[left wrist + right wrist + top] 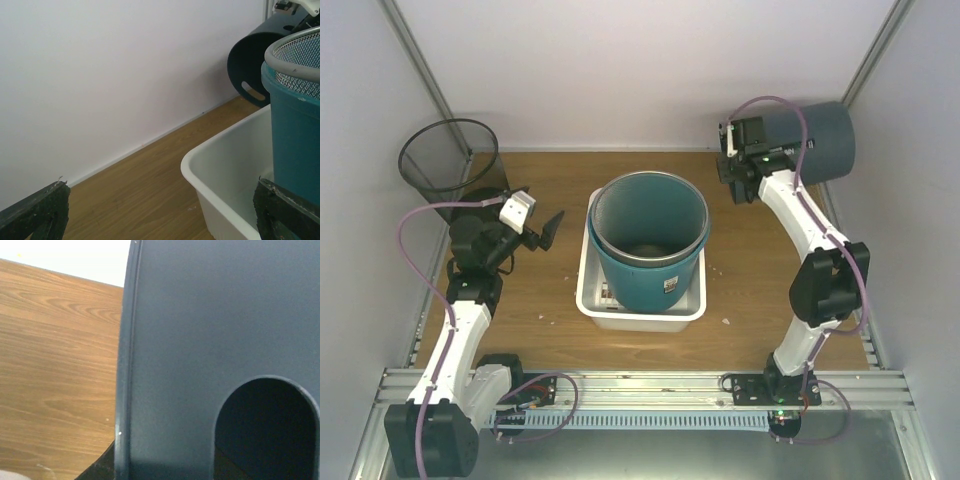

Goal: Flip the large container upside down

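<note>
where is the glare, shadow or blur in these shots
Top external view: even light, sharp, teal bucket shaded at the bottom. Left wrist view: mesh basket crisp, no glare. Right wrist view: dark grey container fills the frame, slightly soft, handle hole black, wall washed out.

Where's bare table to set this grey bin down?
Bare wood lies between the white tub and the right arm holding the grey bin, and between tub and back wall. The left is crowded: mesh wastebasket, open left gripper.
</note>
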Controlling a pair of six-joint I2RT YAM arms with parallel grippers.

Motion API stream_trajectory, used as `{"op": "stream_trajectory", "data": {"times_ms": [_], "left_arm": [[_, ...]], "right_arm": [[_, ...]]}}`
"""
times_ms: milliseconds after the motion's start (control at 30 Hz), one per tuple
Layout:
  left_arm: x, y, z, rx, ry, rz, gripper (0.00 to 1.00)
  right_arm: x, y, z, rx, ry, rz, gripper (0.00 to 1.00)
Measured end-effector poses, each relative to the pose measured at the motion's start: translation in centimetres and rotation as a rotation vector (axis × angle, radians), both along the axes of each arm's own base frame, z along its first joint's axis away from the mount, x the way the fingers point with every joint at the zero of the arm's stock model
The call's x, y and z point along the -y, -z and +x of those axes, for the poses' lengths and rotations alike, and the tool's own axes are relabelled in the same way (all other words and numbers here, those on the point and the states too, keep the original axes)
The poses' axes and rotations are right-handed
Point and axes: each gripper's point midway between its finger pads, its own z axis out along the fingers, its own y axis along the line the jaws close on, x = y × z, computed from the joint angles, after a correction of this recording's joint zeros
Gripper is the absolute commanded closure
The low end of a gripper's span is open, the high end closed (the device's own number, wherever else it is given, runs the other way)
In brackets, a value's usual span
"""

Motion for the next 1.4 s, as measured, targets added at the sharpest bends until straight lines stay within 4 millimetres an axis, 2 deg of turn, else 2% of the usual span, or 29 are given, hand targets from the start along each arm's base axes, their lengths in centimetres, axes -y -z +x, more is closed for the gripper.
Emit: {"op": "stream_trajectory", "data": {"times_ms": [100, 267, 633, 833, 1167, 1300, 1400], "left_arm": [[0.0, 0.1, 0.0, -0.002, 0.000, -0.001, 0.01], [0.0, 0.3, 0.0, -0.003, 0.000, -0.002, 0.01], [0.0, 0.6, 0.0, -0.002, 0.000, -0.003, 0.01], [0.0, 1.0, 0.1, -0.007, 0.003, -0.015, 0.01], [0.2, 1.7, 0.5, -0.029, 0.013, -0.033, 0.01], [0.2, 2.1, 0.7, -0.041, 0.013, -0.036, 0.01], [0.2, 2.1, 0.8, -0.041, 0.014, -0.036, 0.01]], "right_arm": [[-0.4, -0.1, 0.1, 0.018, 0.002, -0.109, 1.00], [-0.4, 0.9, 0.8, 0.028, 0.025, -0.292, 1.00], [3.4, 4.8, 1.7, 0.008, 0.121, -0.642, 1.00], [5.1, 6.6, 2.3, -0.023, 0.145, -0.706, 1.00], [9.3, 9.3, 3.5, -0.065, 0.223, -0.734, 0.99], [10.0, 11.5, 3.8, -0.102, 0.228, -0.768, 1.00], [10.1, 12.3, 4.3, -0.108, 0.227, -0.795, 1.00]]}}
